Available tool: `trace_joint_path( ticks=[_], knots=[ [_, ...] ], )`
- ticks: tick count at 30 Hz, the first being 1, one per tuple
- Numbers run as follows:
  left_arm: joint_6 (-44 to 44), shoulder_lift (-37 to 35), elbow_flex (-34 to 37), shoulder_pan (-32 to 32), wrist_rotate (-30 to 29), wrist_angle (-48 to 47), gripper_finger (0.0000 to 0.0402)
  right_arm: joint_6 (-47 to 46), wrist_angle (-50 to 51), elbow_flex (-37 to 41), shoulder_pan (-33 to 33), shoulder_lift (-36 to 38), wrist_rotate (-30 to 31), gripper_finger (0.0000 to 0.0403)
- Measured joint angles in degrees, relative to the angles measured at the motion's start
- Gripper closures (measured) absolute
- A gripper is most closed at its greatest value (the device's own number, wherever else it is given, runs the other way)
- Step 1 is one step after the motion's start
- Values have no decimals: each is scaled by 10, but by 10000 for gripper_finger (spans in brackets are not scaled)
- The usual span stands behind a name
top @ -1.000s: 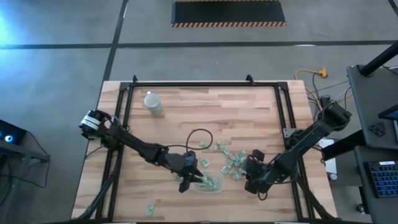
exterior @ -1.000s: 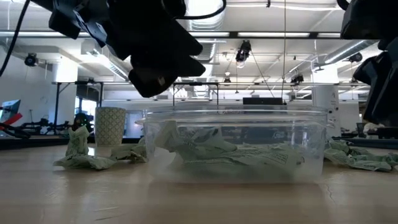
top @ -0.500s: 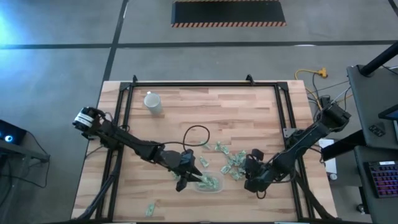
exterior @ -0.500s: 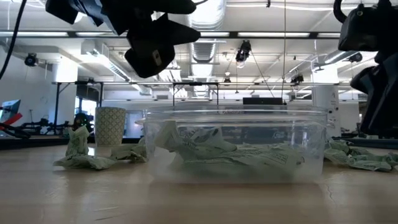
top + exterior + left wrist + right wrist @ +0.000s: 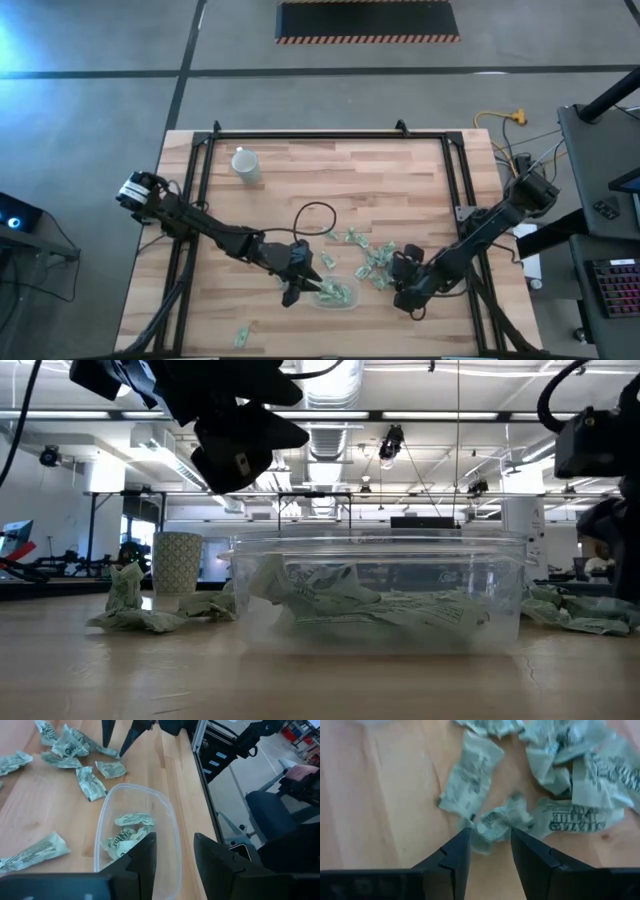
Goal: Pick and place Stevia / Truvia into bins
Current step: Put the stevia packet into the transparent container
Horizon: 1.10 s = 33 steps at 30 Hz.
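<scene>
The clear bin (image 5: 335,294) (image 5: 380,595) stands on the table near the near edge, with several green-and-white sachets (image 5: 127,832) lying inside. More sachets (image 5: 372,260) (image 5: 475,775) lie scattered on the wood to its right. My left gripper (image 5: 303,287) (image 5: 172,855) hovers open and empty over the bin's left end. My right gripper (image 5: 398,278) (image 5: 490,837) is open, low over the loose pile, its fingers on either side of a crumpled sachet (image 5: 495,820). My right gripper's fingers come down slanting at the crumpled sachet (image 5: 485,827), which lies on the table between their free ends. I cannot tell whether they touch it. My left gripper touches nothing.
A white cup (image 5: 245,163) (image 5: 177,560) stands near the far left corner. One sachet (image 5: 240,337) lies alone by the near edge, and a few sachets (image 5: 150,615) lie left of the bin. A black cable loop (image 5: 315,215) hangs above mid-table. A dark frame (image 5: 200,170) borders the table.
My left gripper has risen a little above the bin and drawn slightly toward the table's left, staying open. My right arm has shifted slightly at the sachet pile. The bin and its sachets have kept still.
</scene>
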<state>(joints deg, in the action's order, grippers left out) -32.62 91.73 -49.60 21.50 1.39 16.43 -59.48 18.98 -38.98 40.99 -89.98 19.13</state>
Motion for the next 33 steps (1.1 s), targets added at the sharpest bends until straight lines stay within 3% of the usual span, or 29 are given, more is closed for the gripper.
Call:
trace_joint_path(
  ticks=[5, 12, 17, 22, 27, 33],
  knots=[
    [0, 0, 1, 0, 0, -10, 288, -1, 0, -1, 0, -9, -5, 304],
    [-1, -1, 1, 0, 0, -11, 288, 1, -2, 0, 0, 1, -17, 387],
    [-46, -16, 1, 0, 58, -46, 288, 2, -2, -7, 0, 20, -21, 393],
    [-76, -46, 1, 11, 92, -164, 288, 63, -18, -32, 0, 42, -13, 394],
    [-76, -74, 2, 21, 87, -263, 288, 159, -114, -48, -5, 45, 5, 394],
    [-75, -85, 4, 23, 20, -296, 288, 225, -194, -49, -34, 43, 34, 394]
  ],
)
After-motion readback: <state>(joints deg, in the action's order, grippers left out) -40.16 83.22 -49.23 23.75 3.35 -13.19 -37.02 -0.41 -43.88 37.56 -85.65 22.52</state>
